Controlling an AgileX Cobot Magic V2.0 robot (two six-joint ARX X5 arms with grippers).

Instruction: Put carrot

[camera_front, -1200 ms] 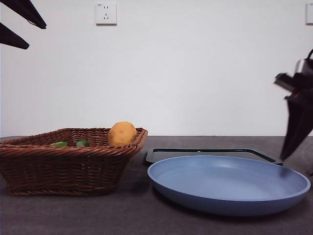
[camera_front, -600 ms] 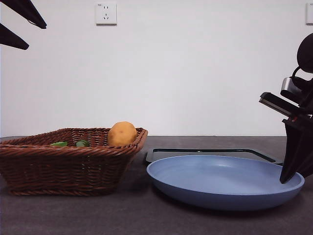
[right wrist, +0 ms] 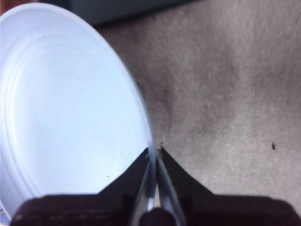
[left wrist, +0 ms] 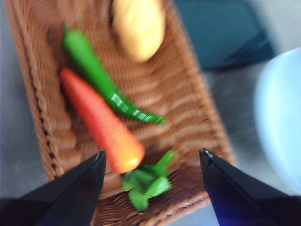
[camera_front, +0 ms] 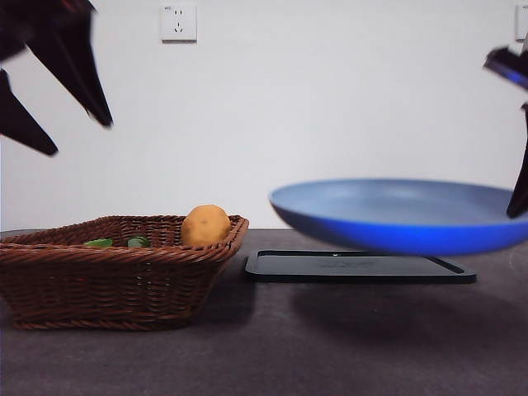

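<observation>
Carrot (left wrist: 101, 125), orange-red with green leaves, lies in the brown wicker basket (camera_front: 115, 272) beside a long green pepper (left wrist: 101, 80) and a yellow-orange lump (camera_front: 205, 224). Left gripper (left wrist: 150, 162) hovers above it, jaws wide apart and empty; centre them across the carrot's body before descending. Right gripper (right wrist: 154, 150) pinches the rim of the blue plate (camera_front: 396, 213), which has risen off the table since half a second ago.

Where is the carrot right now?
The carrot lies in the wicker basket, beside the long green pepper, as the left wrist view shows. The open left gripper hangs above its leafy end.
</observation>
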